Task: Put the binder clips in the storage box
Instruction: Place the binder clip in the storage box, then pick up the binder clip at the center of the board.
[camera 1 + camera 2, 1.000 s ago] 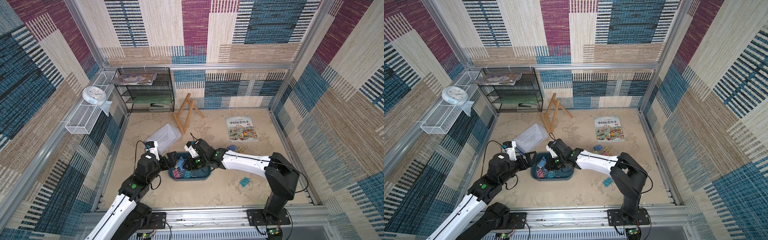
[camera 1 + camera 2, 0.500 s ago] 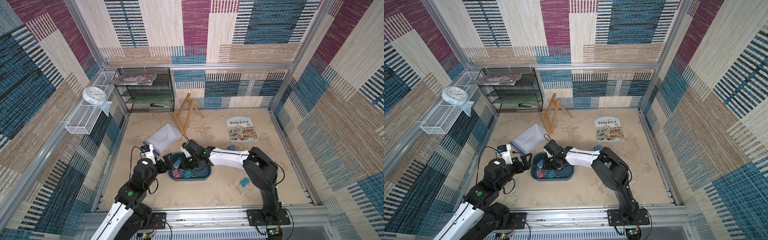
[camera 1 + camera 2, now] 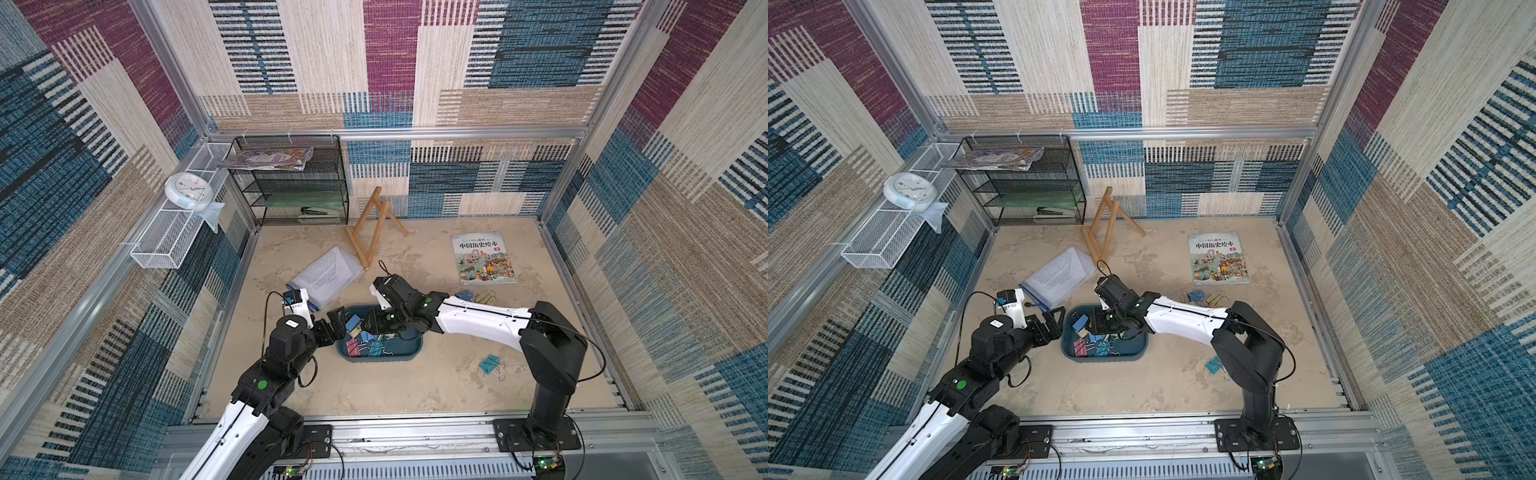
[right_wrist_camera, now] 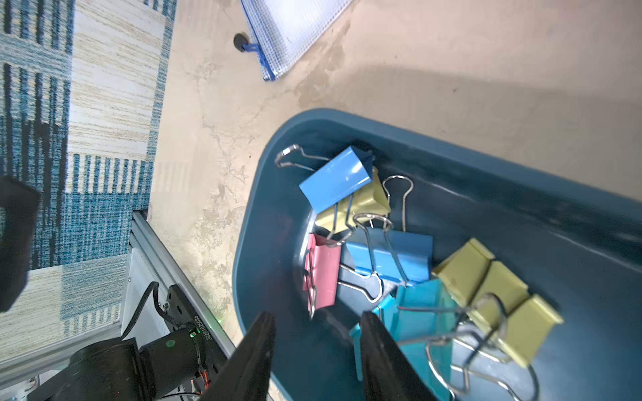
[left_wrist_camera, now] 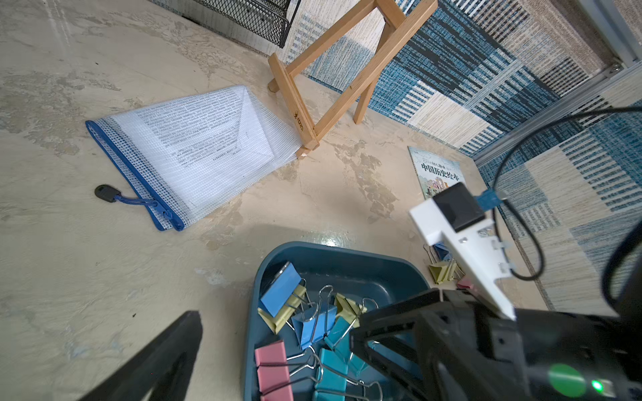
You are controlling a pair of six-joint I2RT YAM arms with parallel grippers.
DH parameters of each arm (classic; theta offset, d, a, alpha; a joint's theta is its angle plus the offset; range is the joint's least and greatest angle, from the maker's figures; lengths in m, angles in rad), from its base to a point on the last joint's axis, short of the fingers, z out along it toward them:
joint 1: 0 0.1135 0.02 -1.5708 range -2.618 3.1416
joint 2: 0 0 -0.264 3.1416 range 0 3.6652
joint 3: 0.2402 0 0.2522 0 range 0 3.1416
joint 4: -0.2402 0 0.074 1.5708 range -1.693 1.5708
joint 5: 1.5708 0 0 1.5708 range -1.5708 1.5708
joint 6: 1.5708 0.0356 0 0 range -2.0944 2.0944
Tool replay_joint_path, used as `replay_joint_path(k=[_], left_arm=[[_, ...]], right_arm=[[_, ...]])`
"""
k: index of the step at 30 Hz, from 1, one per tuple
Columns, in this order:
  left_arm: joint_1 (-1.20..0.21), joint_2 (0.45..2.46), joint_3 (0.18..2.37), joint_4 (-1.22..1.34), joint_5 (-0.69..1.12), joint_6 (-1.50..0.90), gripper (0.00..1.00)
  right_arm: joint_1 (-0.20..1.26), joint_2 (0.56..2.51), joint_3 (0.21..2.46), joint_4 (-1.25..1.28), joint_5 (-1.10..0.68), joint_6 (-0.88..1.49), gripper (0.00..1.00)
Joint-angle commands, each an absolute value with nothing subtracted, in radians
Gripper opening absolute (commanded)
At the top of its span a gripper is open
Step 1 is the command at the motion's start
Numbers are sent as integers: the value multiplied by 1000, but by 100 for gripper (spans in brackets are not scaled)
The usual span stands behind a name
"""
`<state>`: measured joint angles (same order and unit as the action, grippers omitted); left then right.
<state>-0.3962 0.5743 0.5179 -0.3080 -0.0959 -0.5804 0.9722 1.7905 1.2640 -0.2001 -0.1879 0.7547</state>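
Observation:
The storage box (image 3: 411, 353) (image 3: 1138, 354) is a dark teal tray in the middle of the table. Several binder clips (image 3: 365, 345) lie heaped in its left half: blue (image 4: 335, 182), pink (image 5: 272, 368), yellow and teal. My right gripper (image 4: 317, 317) (image 3: 370, 325) hangs over that heap, open, with the box floor and the edge of a teal clip between its fingers. My left gripper (image 3: 337, 323) (image 3: 1054, 323) stands wide open at the box's left end, one finger (image 5: 166, 354) over the bare table. A teal clip (image 3: 490, 364) lies loose to the right of the box. More clips (image 3: 467, 296) lie near the book.
A picture book (image 3: 482, 257) lies at the back right. A mesh zip pouch (image 3: 328, 274) with papers and a wooden easel (image 3: 372, 232) are behind the box. A black mesh rack (image 3: 291, 183) stands in the back left corner, a white wire basket (image 3: 166, 237) on the left wall.
My right gripper's jaws have gone from shut to open over the box, and its elbow has swung. The left gripper has stayed open beside the box's left end.

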Motion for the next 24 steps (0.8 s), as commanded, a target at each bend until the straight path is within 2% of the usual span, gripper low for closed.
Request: replay_joint_path(k=[1,11,17,21,24], left_arm=[[-396,578,522,-279,-82,-580,99],[-396,611,518,-240,-56,-598,99],[-395,632,521,-220,-45,-604,99],[-396,638,521,-214,-43,-606,99],[-396,639,527,-222,-40,-600,99]], right_arm=[[974,1697,1230,-220,-88,719,45],[936,1210,921,-215,446,769,40],[736,1080,821,-325,429,825,39],[618,1127,812,-409,402,790,39],[588,1207,842,-514,443,828,39]])
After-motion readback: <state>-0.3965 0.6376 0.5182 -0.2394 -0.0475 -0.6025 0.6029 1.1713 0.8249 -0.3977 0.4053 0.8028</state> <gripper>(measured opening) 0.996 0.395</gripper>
